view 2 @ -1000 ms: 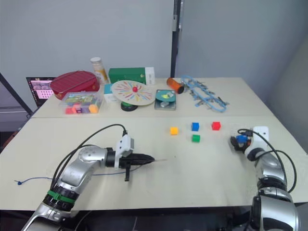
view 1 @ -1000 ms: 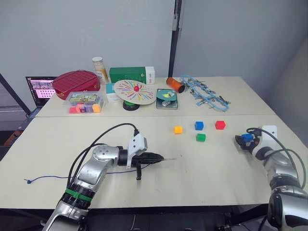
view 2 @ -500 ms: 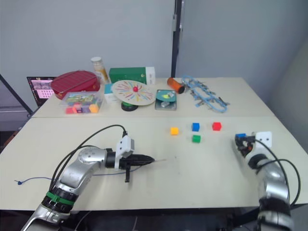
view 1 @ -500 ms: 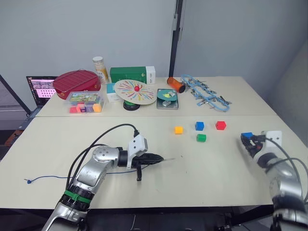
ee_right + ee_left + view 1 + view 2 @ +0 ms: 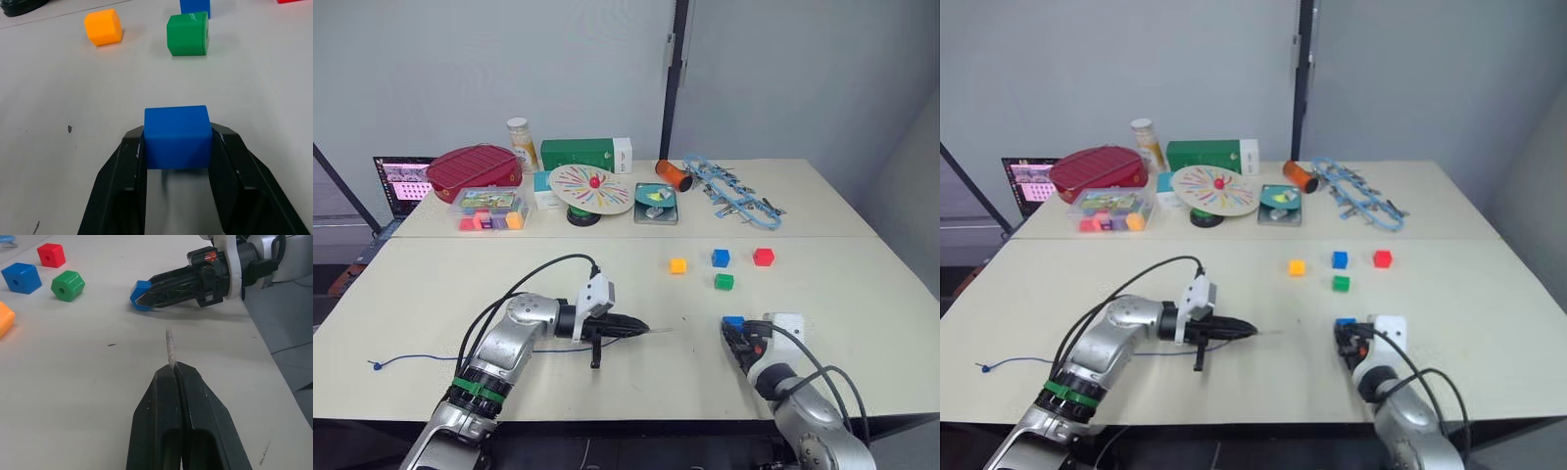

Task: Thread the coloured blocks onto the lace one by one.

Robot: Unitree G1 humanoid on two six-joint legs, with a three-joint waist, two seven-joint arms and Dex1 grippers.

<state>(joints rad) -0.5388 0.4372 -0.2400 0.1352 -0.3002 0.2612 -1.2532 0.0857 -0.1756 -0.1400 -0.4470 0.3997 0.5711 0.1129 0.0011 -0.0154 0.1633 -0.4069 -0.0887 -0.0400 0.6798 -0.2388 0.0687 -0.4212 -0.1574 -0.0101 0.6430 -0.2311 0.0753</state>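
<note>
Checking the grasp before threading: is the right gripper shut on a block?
Yes: right gripper is shut on the blue block, a finger against each side.

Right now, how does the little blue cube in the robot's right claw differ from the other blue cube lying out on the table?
The small blue plastic cube held by the right gripper is pinched between its two black fingers, near the lace tip; the other blue plastic cube lies free on the cream table, touched by nothing. The held one is alone; the free one lies among the orange-yellow cube, green cube and red cube. Both look alike in colour and shape.
</note>
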